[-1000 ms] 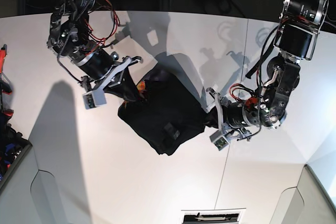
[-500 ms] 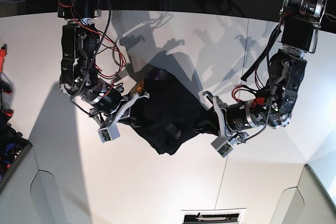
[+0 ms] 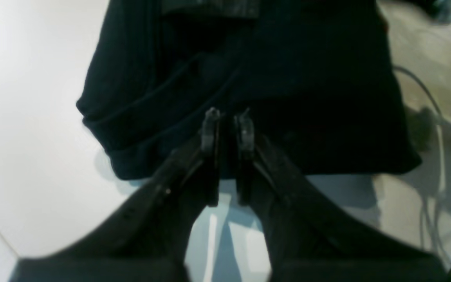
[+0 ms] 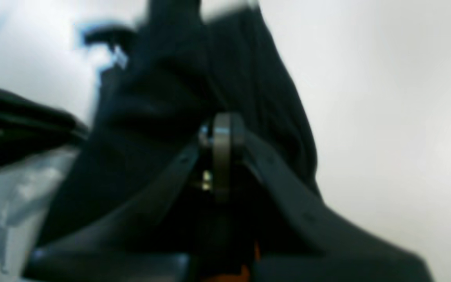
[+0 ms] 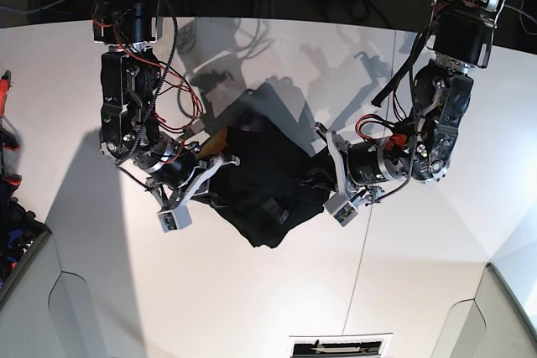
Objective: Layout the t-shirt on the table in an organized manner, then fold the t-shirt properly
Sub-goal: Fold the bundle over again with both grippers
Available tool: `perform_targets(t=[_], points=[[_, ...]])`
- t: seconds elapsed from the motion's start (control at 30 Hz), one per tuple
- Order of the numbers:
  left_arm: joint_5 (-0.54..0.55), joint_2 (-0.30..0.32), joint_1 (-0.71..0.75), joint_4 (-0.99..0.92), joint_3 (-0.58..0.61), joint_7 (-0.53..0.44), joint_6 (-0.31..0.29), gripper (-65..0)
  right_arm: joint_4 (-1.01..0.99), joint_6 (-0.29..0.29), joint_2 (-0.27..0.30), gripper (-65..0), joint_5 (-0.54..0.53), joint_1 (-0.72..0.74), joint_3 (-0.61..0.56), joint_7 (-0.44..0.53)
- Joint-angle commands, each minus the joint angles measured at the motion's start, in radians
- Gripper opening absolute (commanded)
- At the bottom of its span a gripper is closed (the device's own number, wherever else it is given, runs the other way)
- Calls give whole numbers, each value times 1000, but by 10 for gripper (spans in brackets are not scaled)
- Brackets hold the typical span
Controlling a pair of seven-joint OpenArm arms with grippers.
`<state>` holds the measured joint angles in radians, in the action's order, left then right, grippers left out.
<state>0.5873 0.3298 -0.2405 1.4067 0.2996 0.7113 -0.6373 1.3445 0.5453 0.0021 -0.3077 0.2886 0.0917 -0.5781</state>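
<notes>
Both arms have drawn closer together over the last second, while the t-shirt (image 5: 264, 178) lies almost unchanged from a second ago. The black garment lies crumpled near the middle of the table (image 5: 419, 291), just left of the thin dark seam line (image 5: 362, 266) as the base view shows it.

At the shirt's seam-side edge, the left gripper (image 5: 323, 180) hovers over the cloth; its wrist camera shows the two fingers (image 3: 209, 129) pressed close together with nothing pinched between them, the dark fabric beneath, and bare white tabletop (image 3: 26, 117) beyond the shirt's hem. On the edge of the shirt away from the seam, the right gripper (image 5: 220, 175) has its jaws fully closed; its wrist camera, blurred, shows the fingertips (image 4: 222, 133) meeting against black cloth (image 4: 194, 78), with a sliver of orange (image 4: 245, 270) visible low between the fingers. From that blur it appears to be empty above the shirt. In the base view a patch of the orange collar band (image 5: 221, 137) peeks out at the shirt's upper edge, beside the right gripper, and a small label (image 5: 272, 211) sits on the fabric toward the near side of the heap. Red and black wires (image 5: 172, 81) trail along the right arm above the shirt.
</notes>
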Motion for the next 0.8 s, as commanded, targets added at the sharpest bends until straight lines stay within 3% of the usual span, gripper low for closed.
perform_targets(t=[0.0, 0.13, 0.33, 0.77], points=[[18, 3, -21, 13, -5, -15, -14, -581, 43, 0, 0, -650, -14, 31, 11, 20], [18, 3, -15, 13, -5, -15, -14, -581, 100, -4, 0, -650, 12, 34, 45, 21], [17, 2, -11, 13, -5, -46, -14, -581, 32, -19, 2, -650, 93, 33, 80, 21], [-68, -39, -11, -115, -5, -114, -14, -581, 16, 11, -22, -650, -69, -133, 77, 16]])
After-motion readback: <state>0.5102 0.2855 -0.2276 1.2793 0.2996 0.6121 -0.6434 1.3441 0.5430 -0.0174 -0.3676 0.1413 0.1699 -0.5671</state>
